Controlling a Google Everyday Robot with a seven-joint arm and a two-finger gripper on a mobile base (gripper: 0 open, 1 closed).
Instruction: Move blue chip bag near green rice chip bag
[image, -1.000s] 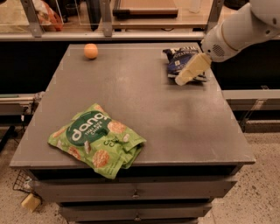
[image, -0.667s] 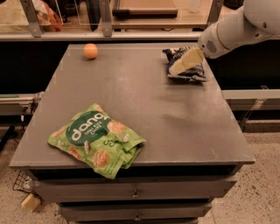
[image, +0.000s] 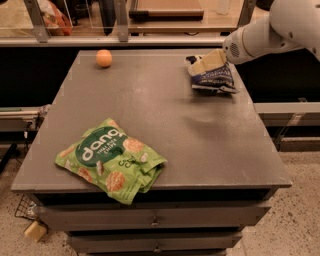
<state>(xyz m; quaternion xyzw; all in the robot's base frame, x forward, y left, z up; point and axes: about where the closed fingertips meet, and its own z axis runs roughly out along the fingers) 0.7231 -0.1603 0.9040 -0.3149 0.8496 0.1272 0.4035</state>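
Note:
The blue chip bag (image: 214, 77) lies crinkled at the far right corner of the grey table (image: 165, 120). The green rice chip bag (image: 111, 159), bright green with a dark "dang" circle, lies flat near the front left edge. My gripper (image: 206, 63) reaches in from the upper right on a white arm and sits over the far top edge of the blue bag, with its cream fingers touching or just above it.
An orange (image: 104, 58) sits at the far left of the table. A railing and shelves run behind the table. Drawers (image: 155, 220) are under the front edge. The floor lies to the right.
My gripper has moved away toward the far edge of the blue chip bag, now resting at its top. The bags and the orange have not moved.

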